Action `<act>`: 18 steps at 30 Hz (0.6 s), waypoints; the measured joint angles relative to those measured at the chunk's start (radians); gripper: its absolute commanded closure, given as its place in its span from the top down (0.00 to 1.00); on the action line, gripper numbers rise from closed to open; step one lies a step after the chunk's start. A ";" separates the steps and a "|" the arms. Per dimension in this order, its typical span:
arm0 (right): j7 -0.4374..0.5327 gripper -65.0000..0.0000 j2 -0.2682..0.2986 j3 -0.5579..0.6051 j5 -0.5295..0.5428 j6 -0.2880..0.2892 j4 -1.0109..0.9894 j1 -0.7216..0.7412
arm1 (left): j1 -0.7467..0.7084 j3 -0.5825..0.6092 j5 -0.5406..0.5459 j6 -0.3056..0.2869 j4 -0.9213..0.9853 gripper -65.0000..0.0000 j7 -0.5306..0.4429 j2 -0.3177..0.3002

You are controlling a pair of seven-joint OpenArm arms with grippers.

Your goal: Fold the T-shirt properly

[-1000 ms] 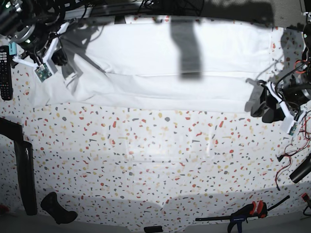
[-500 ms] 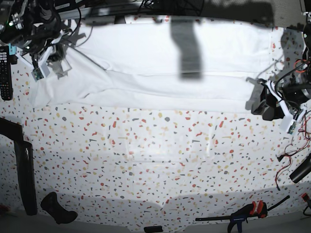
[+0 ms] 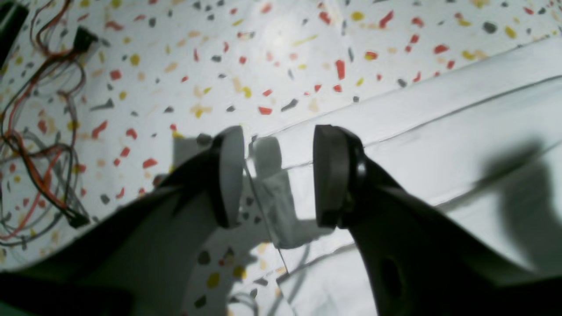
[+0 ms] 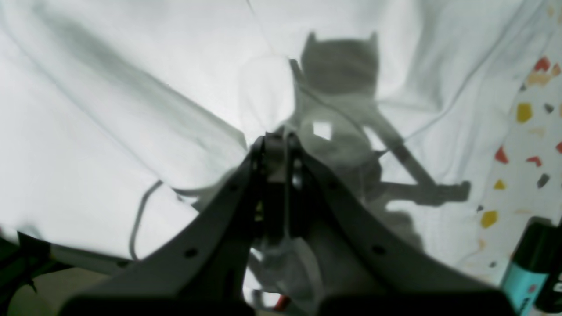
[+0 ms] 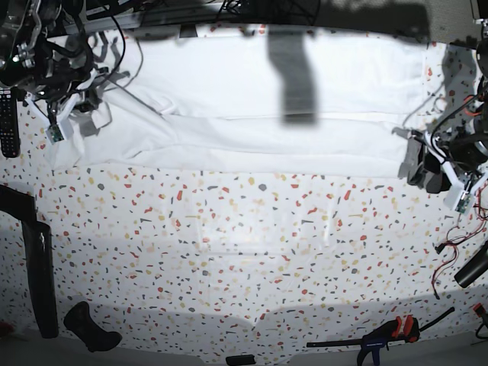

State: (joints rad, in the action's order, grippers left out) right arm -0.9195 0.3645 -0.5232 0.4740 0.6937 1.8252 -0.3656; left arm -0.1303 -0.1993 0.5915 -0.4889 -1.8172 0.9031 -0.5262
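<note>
The white T-shirt [image 5: 267, 107] lies spread along the far side of the table, folded lengthwise into a long band. My right gripper [image 5: 85, 107] is at its left end, shut on a pinch of the fabric [image 4: 263, 87]; its jaws meet in the right wrist view [image 4: 276, 149]. My left gripper [image 5: 422, 169] is at the shirt's right end. In the left wrist view it [image 3: 279, 175] is open, its two pads on either side of the shirt's corner [image 3: 281, 206], holding nothing.
A black remote [image 5: 8, 122] lies by the left edge, next to my right arm. Loose red and black wires [image 5: 457, 236] lie at the right edge and show in the left wrist view [image 3: 39, 145]. A clamp [image 5: 389, 335] and a black bar [image 5: 38, 267] lie near the front.
My right gripper has moved down and to the left with the shirt's left end in its grip. My left gripper has shifted slightly to the right, still open at the corner.
</note>
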 measured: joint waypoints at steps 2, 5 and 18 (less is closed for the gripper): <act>0.000 0.00 0.000 0.000 0.000 0.000 -0.010 0.000 | 0.000 0.000 0.001 -0.001 0.014 0.39 0.025 0.000; 0.000 0.00 0.000 0.000 0.000 0.000 -0.011 0.000 | 0.005 0.000 0.007 0.000 0.100 0.39 0.011 0.000; -0.005 0.00 0.000 0.000 0.049 0.000 -0.011 0.000 | 0.018 0.000 0.130 -0.042 0.234 0.39 -0.062 0.000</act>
State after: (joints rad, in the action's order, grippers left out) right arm -0.9241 0.3641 -0.5232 0.5232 0.6937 1.8145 -0.3656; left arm -0.1127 -0.1993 0.7216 -0.5312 -1.5833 0.8410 -0.5259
